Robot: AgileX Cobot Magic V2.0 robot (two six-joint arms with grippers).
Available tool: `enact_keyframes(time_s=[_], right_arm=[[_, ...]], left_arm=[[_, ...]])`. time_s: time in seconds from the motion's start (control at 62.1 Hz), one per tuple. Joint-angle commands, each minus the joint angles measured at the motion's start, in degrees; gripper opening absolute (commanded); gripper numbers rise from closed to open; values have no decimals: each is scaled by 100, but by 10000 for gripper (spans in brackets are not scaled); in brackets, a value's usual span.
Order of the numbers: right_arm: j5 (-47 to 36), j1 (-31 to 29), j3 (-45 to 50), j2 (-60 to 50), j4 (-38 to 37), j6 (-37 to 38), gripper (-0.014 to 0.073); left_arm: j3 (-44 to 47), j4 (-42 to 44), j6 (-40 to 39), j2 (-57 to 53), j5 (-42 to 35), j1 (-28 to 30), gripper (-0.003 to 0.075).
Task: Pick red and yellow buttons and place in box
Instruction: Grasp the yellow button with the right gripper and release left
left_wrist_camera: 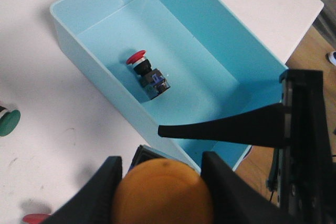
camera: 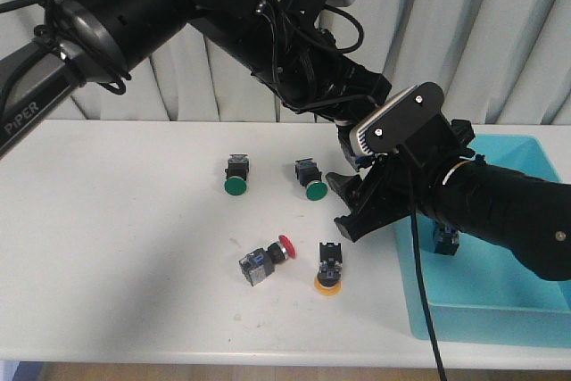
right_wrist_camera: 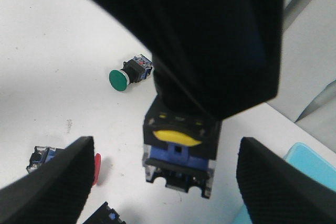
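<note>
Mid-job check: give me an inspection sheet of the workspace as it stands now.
Surface: white table, a few small specks.
Job's things: the box holds one boxed red button; the held yellow button is above the table beside the box wall; a loose red button and a loose yellow button lie on the table.
Clutter: two green buttons on the table.
Grippers: left claw shut on the held yellow button; right claw open, with nothing in it.
Cables: black lead hangs from the right wrist across the box's near corner; loops on the left arm.
Surroundings: grey curtain behind; wooden floor.
</note>
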Motion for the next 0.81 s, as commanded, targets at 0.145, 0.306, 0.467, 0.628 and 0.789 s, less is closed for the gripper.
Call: enact_keyframes(time_s=[0.145, 0.306, 0.467, 0.628, 0.789], right_arm=[[-562, 5, -177, -256, 9, 194, 450], [-591, 5, -177, -321, 9, 401, 241], [-669, 5, -177, -321, 9, 492, -11], [-673, 5, -177, -321, 9, 494, -8], [-675, 5, -177, -321, 3, 488, -8]], left_arm=[[-170, -331, -134, -395, -228, -98, 4], [-170, -330, -134, -395, -247, -138, 4], [-170, -329, -110, -395, -247, -196, 10], [-170, -312, 65, -395, -308, -209, 36], [-170, -269, 79, -395, -391, -209, 321]])
